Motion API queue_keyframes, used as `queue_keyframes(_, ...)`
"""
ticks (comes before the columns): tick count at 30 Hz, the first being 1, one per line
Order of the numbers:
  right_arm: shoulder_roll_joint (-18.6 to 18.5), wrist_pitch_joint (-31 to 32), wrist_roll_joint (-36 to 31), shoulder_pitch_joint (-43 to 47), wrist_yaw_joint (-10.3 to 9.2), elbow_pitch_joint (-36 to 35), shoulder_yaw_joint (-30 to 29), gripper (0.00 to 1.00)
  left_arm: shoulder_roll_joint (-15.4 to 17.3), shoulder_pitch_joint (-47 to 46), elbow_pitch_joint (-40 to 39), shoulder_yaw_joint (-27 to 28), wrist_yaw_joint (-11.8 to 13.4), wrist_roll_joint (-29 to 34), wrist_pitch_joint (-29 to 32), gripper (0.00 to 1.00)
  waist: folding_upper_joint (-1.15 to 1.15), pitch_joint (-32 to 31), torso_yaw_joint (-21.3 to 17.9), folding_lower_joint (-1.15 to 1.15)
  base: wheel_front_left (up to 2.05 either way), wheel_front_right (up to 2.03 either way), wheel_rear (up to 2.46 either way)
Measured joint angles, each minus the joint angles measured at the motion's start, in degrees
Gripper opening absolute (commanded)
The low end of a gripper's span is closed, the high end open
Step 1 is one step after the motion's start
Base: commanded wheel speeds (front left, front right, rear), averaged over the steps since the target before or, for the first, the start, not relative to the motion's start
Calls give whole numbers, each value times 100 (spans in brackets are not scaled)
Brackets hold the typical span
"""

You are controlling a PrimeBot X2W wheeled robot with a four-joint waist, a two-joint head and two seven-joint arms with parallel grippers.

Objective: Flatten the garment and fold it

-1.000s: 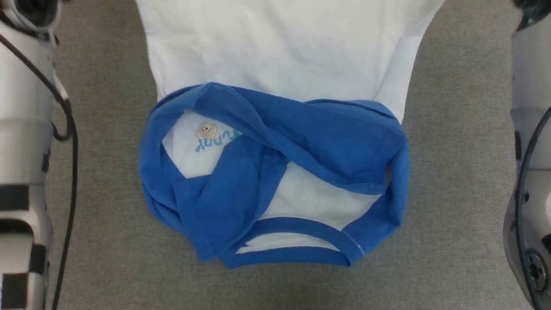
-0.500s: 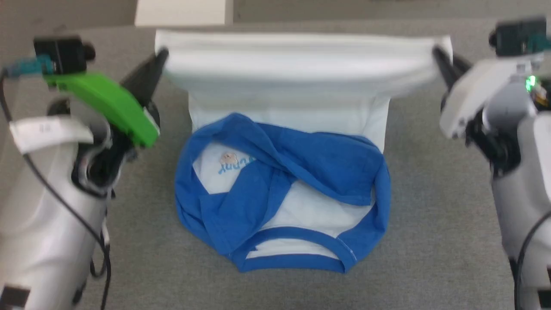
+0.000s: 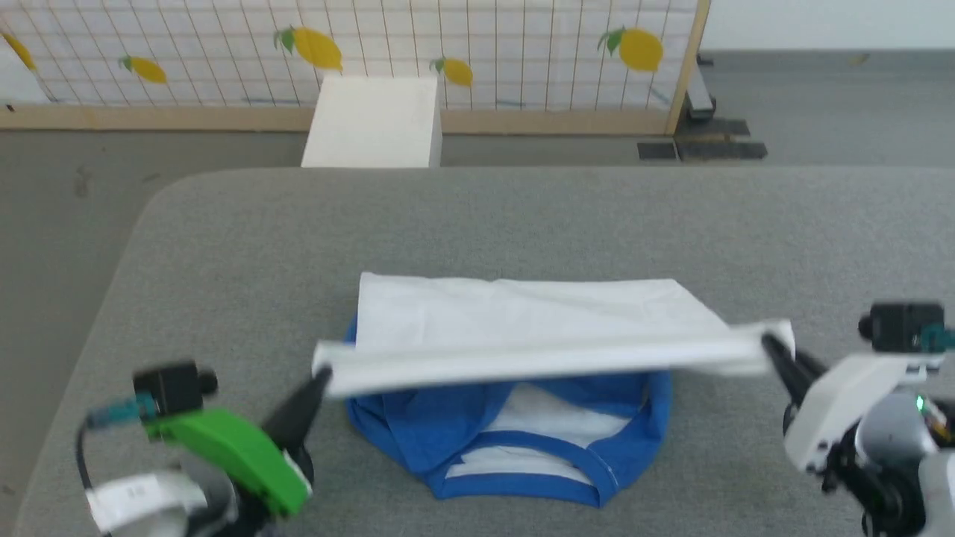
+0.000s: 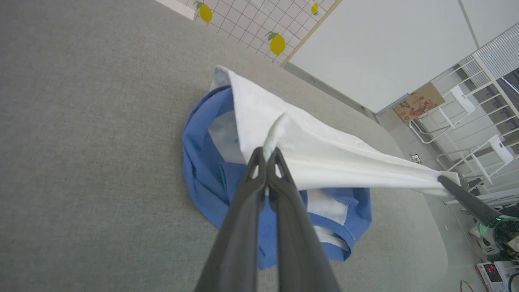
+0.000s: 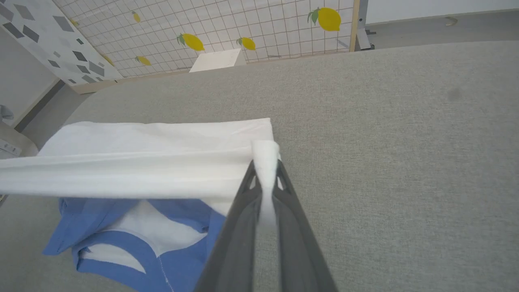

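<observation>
Your garment point(image 3: 522, 309) lies in the middle of the grey bench point(image 3: 224, 246), towards its near edge. The neck end points at the robot and the body runs away from it. The white lower part is doubled back. From a fold line resting on the bench at the far side, the cloth comes back towards the robot to the hem point(image 3: 537, 358). The hem hangs just above the rest as a straight, taut band, and its long axis runs from side to side, crosswise to the shirt's own length.

Your left claw point(image 4: 266, 152) is clenched on the left end of that band, with white cloth pinched between its two long dark fingers. Your right claw point(image 5: 265, 166) is clenched on the right end, and a small tuft of white sticks up past its tips. Both claws are at about the same height.

Under the band the royal-blue sleeves point(image 3: 440, 421) lie rumpled in soft, loose folds across the chest. The blue neckband point(image 3: 522, 488) sits nearest the robot, a curved strip around an oval opening, with a line of pale stitching at one side. The cloth looks thin, matte and limp wherever it isn't stretched.

The bench cover is a felt-like grey fabric, and the bench corner is rounded. Beyond the bench stands a wood-framed grid screen point(image 3: 477, 52) printed with lemons, with a plain white box point(image 3: 373, 123) in front of it.
</observation>
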Motion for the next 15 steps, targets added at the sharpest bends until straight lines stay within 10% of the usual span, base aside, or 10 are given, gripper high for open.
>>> queue_keyframes(15,396,-203,-382,603,0,795,191,0,-428,324,1616,-332,-191,35,-355,0,0,104,-58,0,0,0,0)
